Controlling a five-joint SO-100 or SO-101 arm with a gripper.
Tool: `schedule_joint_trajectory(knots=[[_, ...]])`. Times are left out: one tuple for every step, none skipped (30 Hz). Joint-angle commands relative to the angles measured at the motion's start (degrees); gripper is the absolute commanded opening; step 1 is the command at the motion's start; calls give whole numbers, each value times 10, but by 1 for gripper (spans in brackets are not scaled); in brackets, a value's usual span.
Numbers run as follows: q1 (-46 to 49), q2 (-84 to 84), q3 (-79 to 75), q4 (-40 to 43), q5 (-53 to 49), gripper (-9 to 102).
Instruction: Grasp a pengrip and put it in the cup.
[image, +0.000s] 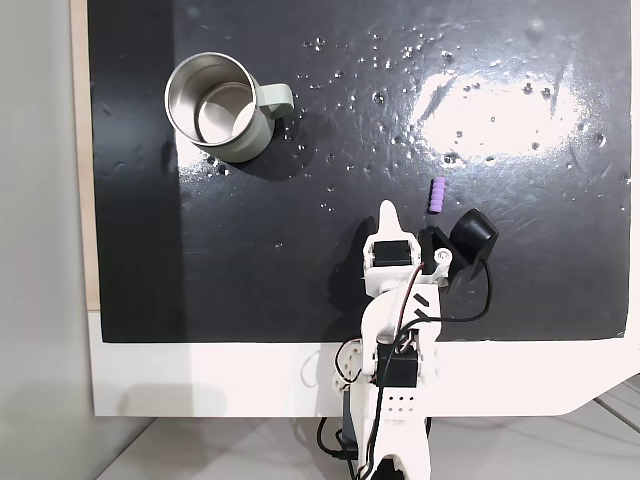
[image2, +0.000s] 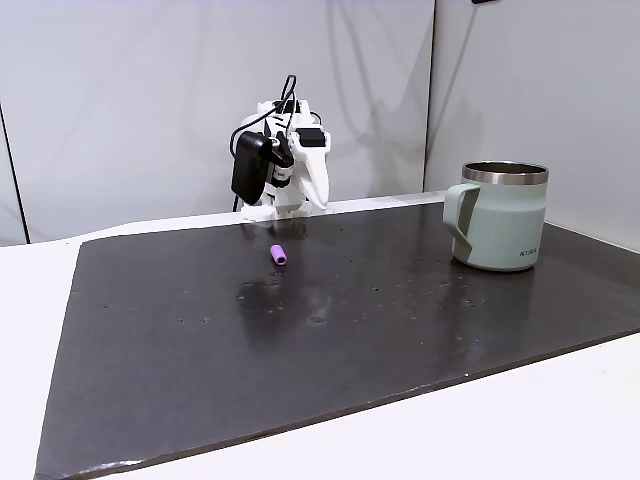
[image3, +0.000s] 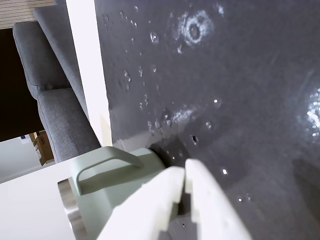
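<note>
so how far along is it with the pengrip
Nothing looks done yet. The pengrip lies on the black mat, apart from the gripper, which is shut and empty, its tips together in the wrist view. The cup stands upright across the mat with nothing visible inside. Nothing is in hand. Left to do: reach the pengrip, grasp it, carry it over and drop it in the cup.

Bare mat (image: 300, 250) (cup (image: 220, 108) and pengrip aside)

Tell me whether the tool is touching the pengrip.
Apart. In a fixed view from above, bare black mat separates the tool from the purple pengrip, which lies to its right.
</note>
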Motion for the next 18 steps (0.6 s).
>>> schedule_joint_trajectory(knots=[[-13,7,-3,4,-5,0],[-12,7,-3,4,-4,0],[-11,7,-3,4,-4,0],[-11,7,-3,4,-3,0],[-11,7,-3,4,-2,0],[-11,7,-3,4,-2,0],[-11,7,-3,4,-2,0],[-11,7,-3,4,-2,0],[-11,7,-3,4,-2,0],[-11,7,-3,4,-2,0],[-11,7,-3,4,-2,0],[-11,7,-3,4,-2,0],[-9,7,-3,4,0,0],[-5,7,-5,11,-1,0],[-2,7,-12,27,-12,0],[6,7,-27,47,-37,0],[12,7,-46,68,-58,0],[18,7,-67,85,-76,0]])
